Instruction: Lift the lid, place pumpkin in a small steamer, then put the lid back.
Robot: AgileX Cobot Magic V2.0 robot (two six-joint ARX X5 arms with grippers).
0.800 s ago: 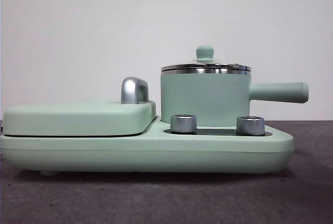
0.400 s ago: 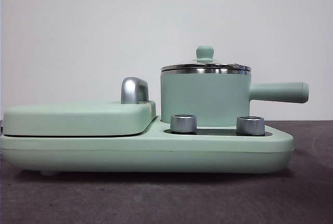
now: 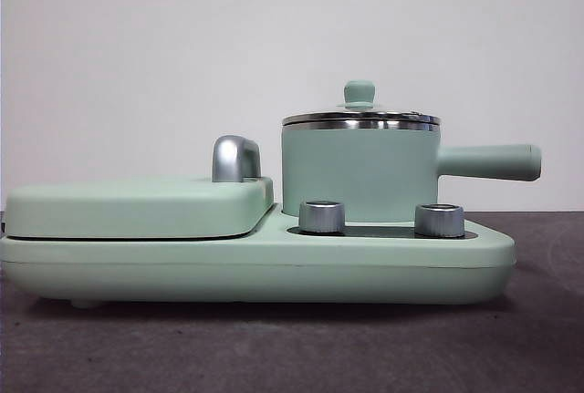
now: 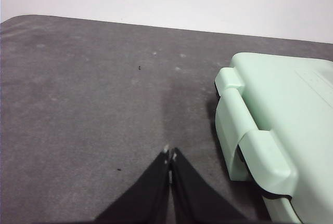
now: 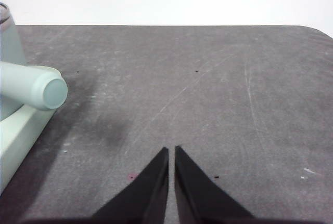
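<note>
The small steamer (image 3: 358, 172) is a mint-green pot with a steel rim and a long side handle (image 3: 488, 162) pointing right. It stands on the right half of a mint-green cooker base (image 3: 255, 265). The lid (image 3: 359, 116) with its mint knob (image 3: 359, 93) rests on the pot. The pumpkin is out of view. My left gripper (image 4: 170, 156) is shut over bare table beside the cooker's left end (image 4: 270, 130). My right gripper (image 5: 171, 151) is shut over bare table, right of the handle tip (image 5: 52, 93). Neither arm shows in the front view.
A wide flat mint-green cover (image 3: 137, 208) with a chrome handle (image 3: 235, 159) fills the cooker's left half. Two steel dials (image 3: 322, 216) (image 3: 439, 220) sit in front of the pot. Dark grey table (image 5: 208, 89) stretches right of the cooker; a white wall stands behind.
</note>
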